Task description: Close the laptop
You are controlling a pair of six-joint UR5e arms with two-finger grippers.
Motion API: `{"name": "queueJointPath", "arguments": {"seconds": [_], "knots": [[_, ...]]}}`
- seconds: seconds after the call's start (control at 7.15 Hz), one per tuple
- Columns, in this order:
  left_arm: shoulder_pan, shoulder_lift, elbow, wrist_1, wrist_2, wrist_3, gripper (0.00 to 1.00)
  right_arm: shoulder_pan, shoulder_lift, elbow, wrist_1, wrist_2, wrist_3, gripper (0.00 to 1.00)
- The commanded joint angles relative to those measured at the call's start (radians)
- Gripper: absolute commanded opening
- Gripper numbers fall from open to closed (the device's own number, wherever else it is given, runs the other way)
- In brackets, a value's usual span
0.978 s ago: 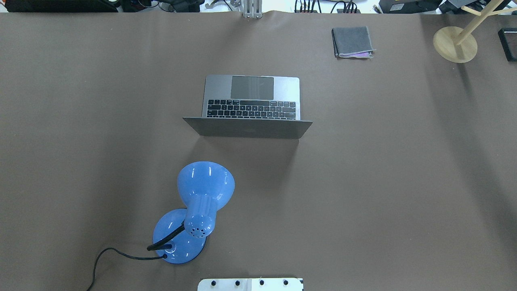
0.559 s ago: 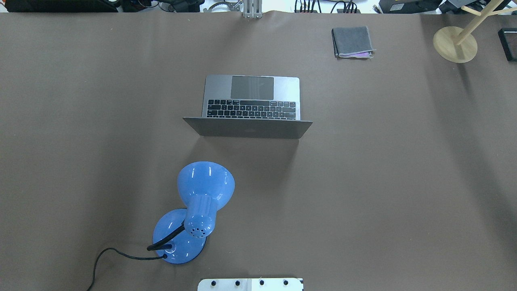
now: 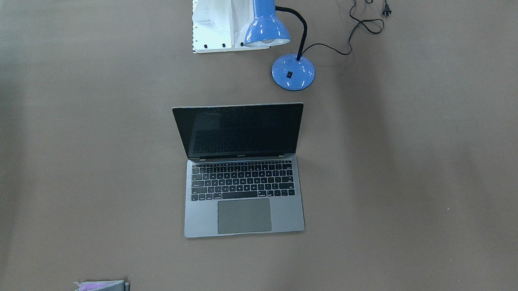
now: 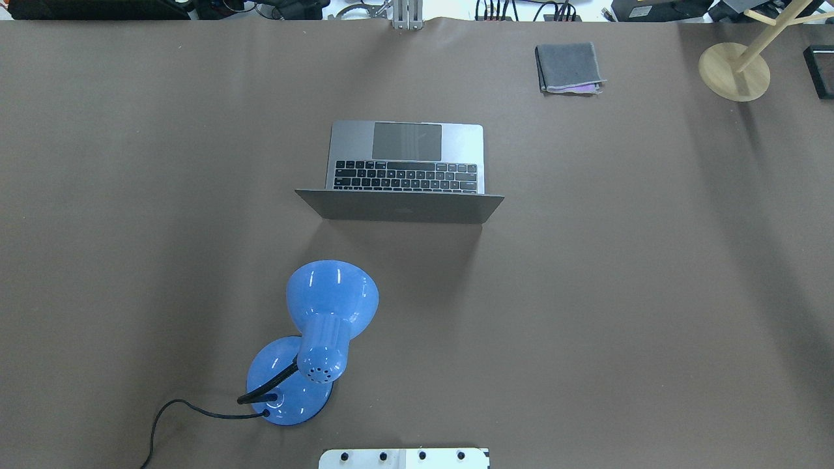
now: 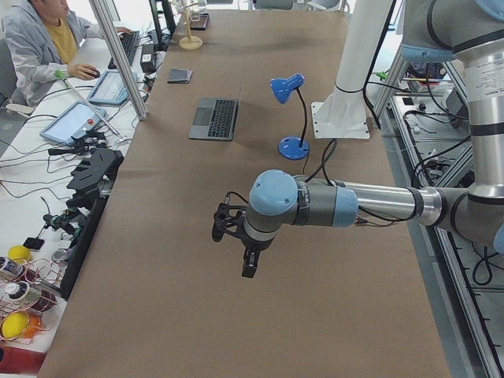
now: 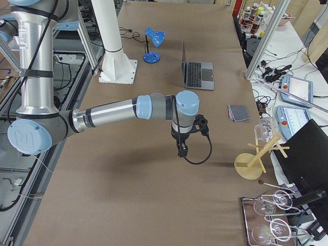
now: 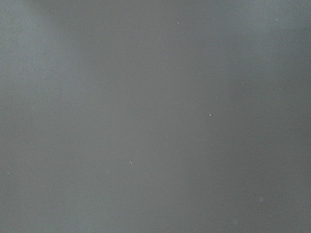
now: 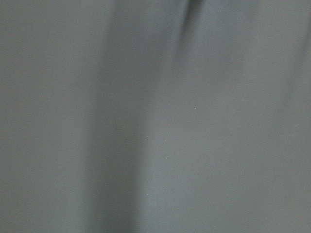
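The space-grey laptop stands open mid-table, with its black keyboard, trackpad and dark screen showing. Its lid is upright, its back towards the robot. It also shows in the exterior left view and the exterior right view. My left gripper hangs over bare table far from the laptop, seen only from the side. My right gripper hangs over bare table on the other side, also far off. I cannot tell whether either is open or shut. Both wrist views show only table cover.
A blue desk lamp stands between the robot base and the laptop, its cord trailing off. A folded grey cloth and a wooden stand sit at the far right. An operator sits beyond the table.
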Motion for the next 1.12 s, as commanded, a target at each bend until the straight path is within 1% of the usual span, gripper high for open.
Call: {"name": "queueJointPath", "arguments": {"seconds": [0.0,0.28,0.42,0.56,0.7,0.84,0.98], "knots": [[-0.001,0.002,-0.002,-0.001,0.000,0.000,0.97,-0.001,0.001,-0.002,0.000,0.027,0.000,1.00],[0.001,0.003,0.001,-0.003,0.000,0.002,0.98,-0.001,0.001,-0.002,-0.001,0.032,0.000,1.00],[0.001,0.024,-0.002,-0.011,-0.008,0.008,0.98,-0.001,-0.005,-0.003,-0.001,0.062,0.000,1.00],[0.004,0.034,-0.005,-0.046,-0.065,-0.015,0.98,-0.002,-0.005,0.004,0.000,0.091,0.009,1.00],[0.023,0.032,-0.036,-0.092,-0.113,-0.214,0.98,-0.021,-0.006,0.051,0.000,0.140,0.081,1.00],[0.077,0.038,-0.068,-0.138,-0.114,-0.263,0.94,-0.066,-0.006,0.132,0.000,0.147,0.212,1.00],[0.118,0.038,-0.118,-0.150,-0.118,-0.328,0.94,-0.141,-0.006,0.230,0.000,0.142,0.395,0.98]]}}
